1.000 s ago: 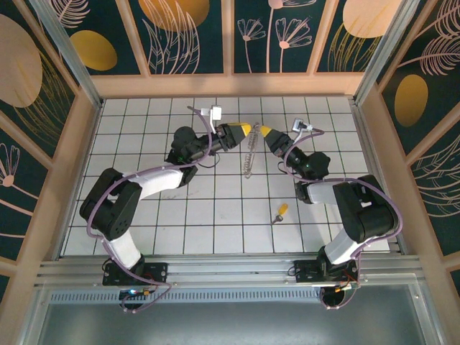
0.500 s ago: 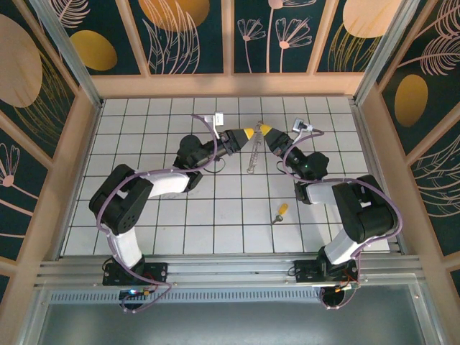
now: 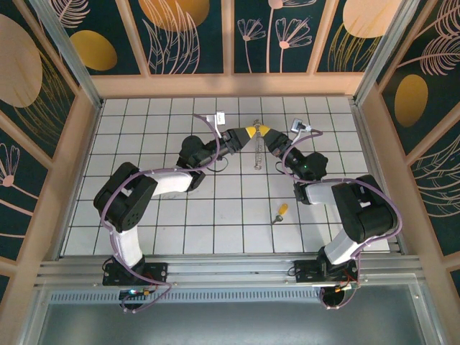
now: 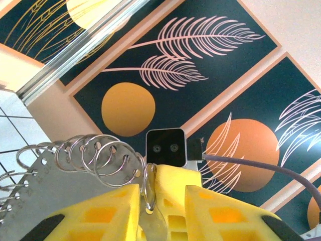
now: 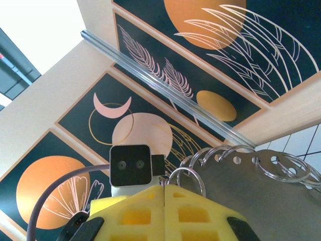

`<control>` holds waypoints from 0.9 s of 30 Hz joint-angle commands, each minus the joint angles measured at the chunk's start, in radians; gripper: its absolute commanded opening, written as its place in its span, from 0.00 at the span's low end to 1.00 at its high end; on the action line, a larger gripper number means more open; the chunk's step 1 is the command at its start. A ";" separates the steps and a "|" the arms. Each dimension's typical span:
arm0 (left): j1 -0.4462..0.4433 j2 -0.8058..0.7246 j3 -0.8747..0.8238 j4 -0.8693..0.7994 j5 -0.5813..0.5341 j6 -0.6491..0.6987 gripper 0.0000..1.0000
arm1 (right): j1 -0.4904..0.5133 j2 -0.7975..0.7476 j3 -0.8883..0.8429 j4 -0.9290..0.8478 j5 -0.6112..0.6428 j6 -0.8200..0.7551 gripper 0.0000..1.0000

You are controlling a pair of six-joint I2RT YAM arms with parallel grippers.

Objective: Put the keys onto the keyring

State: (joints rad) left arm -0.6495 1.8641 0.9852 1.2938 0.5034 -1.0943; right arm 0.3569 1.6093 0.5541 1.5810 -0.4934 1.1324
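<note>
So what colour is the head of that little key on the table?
Yellow-orange; the key shows best in the overhead view.

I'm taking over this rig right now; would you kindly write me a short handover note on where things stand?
Left gripper: jaws partly open around one ring of the keyring; a firm grip is not evident.
Right gripper: shut on the keyring, holding it up off the table between the two arms.
Key: lying loose on the table in front of the right arm, untouched.
Done: keyring is raised.
Left: fetch the key and thread it onto a ring.
</note>
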 commanded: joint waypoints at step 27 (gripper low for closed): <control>-0.016 0.044 0.022 0.137 0.003 -0.038 0.00 | 0.018 0.016 0.029 0.112 0.007 0.004 0.00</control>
State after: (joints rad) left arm -0.6586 1.9022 0.9932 1.3354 0.4889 -1.1229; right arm 0.3664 1.6196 0.5549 1.5833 -0.4870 1.1324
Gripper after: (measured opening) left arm 0.051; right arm 0.051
